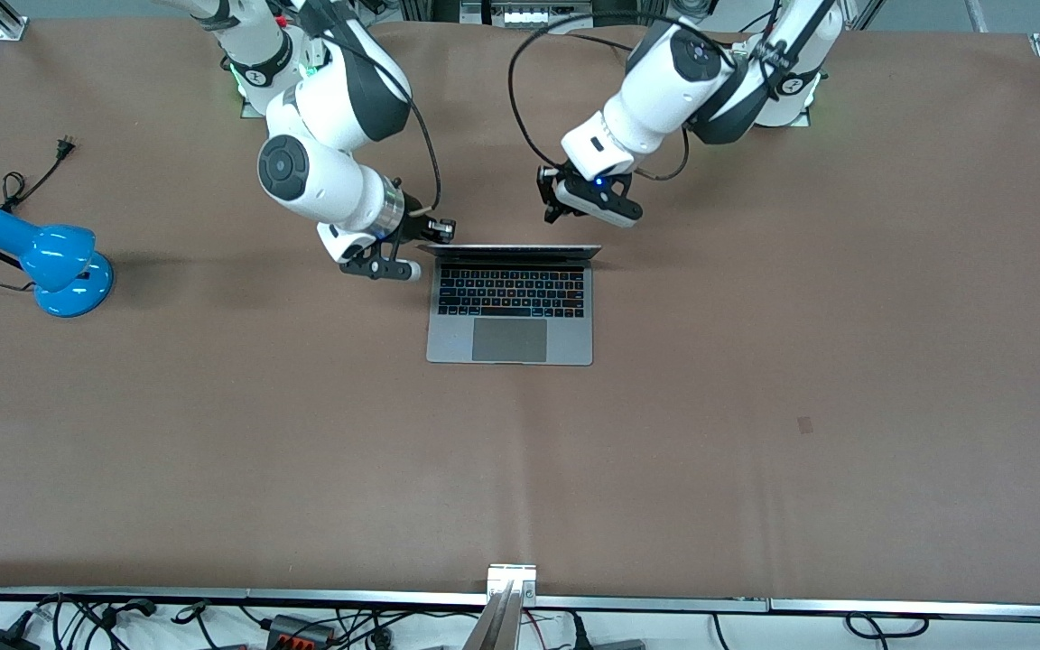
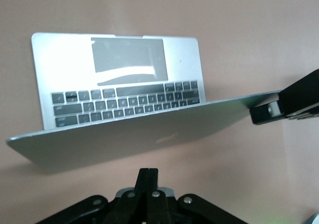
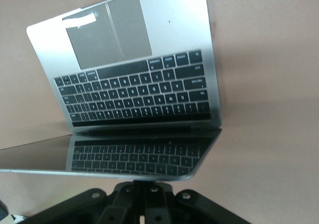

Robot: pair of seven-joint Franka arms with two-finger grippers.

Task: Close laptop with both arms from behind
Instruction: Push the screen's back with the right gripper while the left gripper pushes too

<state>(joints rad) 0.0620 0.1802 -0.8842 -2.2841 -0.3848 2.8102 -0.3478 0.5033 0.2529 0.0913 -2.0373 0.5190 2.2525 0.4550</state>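
- We see the laptop point(image 1: 510, 307) open mid-table, lid upright.
- Our right gripper point(image 1: 437, 229) touches the lid's corner.
- Our left gripper point(image 1: 556, 209) hovers near its other corner.
- The lamp point(image 1: 51, 262) sits toward the right arm's end.

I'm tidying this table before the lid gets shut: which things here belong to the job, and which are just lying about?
Belongs to the job:
- slim silver-grey metal laptop, lid open
- right gripper, at the lid's corner toward the right arm's end
- left gripper, over the table by the lid's other corner, fingers shut

Just lying about:
- blue desk lamp, with its black cord unplugged, toward the right arm's end
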